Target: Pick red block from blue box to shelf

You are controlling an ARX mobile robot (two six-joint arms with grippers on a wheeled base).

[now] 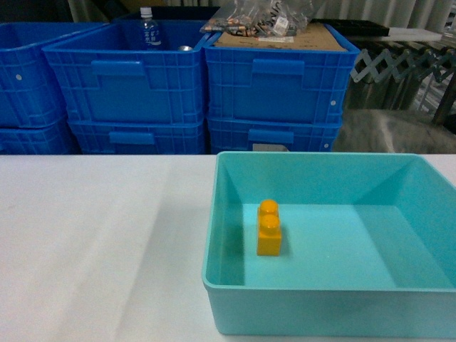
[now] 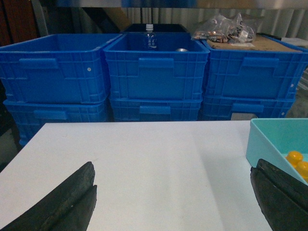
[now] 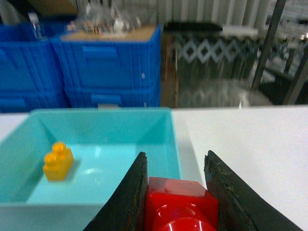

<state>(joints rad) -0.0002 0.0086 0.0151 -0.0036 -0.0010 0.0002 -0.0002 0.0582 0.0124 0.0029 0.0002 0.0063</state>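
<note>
Red block (image 3: 179, 208) clamped between right end effector (image 3: 177, 192) fingers, left end effector (image 2: 175, 197) spread wide

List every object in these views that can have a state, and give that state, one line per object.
red block: held between the right gripper's jaws, out of the box.
right gripper: shut on the red block.
left gripper: open, holding nothing, above the white table.
blue box: upright, open-topped, holding only the orange brick.
orange brick: lying on the box floor.
blue crates: stacked, open-topped.
</note>
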